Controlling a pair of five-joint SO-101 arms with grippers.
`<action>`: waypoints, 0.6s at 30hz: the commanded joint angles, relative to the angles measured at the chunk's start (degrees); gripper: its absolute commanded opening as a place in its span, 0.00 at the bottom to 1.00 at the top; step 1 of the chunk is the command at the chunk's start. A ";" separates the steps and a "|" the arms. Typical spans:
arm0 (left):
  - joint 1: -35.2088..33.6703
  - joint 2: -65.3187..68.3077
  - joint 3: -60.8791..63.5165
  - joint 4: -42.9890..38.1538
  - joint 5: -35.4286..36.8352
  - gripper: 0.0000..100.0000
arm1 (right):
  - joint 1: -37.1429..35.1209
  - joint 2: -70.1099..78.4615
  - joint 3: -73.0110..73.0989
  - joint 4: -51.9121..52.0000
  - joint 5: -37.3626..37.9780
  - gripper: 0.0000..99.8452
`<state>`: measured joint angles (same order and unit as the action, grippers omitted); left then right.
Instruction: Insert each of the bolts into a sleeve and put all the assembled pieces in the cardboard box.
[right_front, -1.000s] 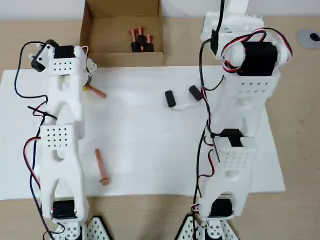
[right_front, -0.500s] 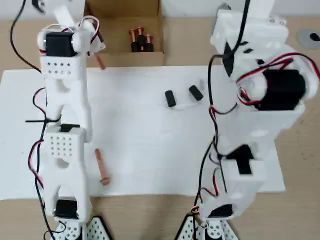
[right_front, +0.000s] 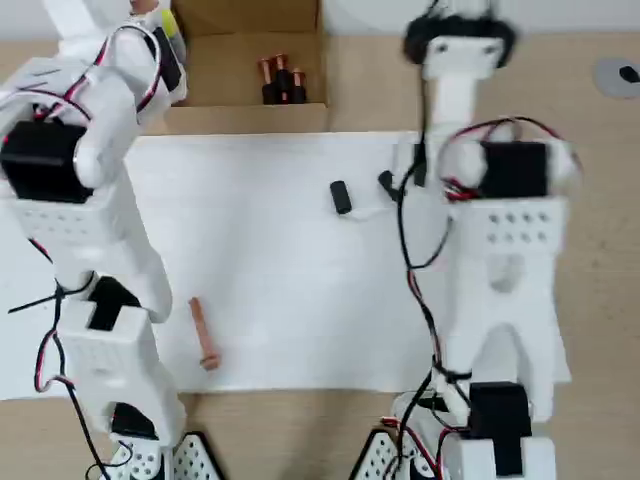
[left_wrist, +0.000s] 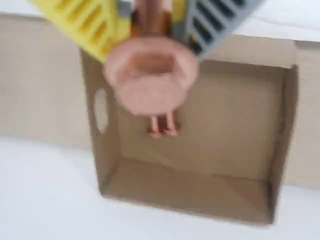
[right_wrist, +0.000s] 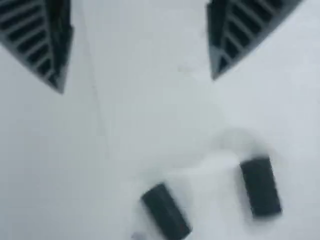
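My left gripper is shut on a copper bolt, whose head faces the camera, above the open cardboard box. In the high view that gripper hangs at the box's left wall. Assembled pieces lie inside the box. A second bolt lies loose on the white mat. Two black sleeves lie on the mat below my right gripper, which is open and apart from them. In the high view one sleeve is plain, the other half hidden by the right arm.
The white mat covers most of the wooden table. The right arm stands tall over the mat's right side, the left arm over its left side. A small grey disc sits at the far right edge.
The left arm has lifted the bolt off the mat and carried it up to the box's left side. The right arm has swung up and out over the two sleeves.
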<state>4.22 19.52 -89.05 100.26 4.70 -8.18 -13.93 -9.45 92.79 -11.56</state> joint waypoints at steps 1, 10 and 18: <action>1.41 -6.90 9.05 0.35 -3.16 0.00 | -3.30 2.59 2.68 -2.99 1.93 0.23; 3.08 -32.22 47.82 0.18 -3.08 0.00 | -4.18 21.49 -9.54 1.23 1.93 0.23; 2.64 -48.84 64.18 0.09 -3.34 0.01 | -5.49 38.90 -28.44 8.97 1.93 0.23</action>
<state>6.68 -23.56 -27.87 100.26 1.98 -11.60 21.85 -29.93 99.65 -10.07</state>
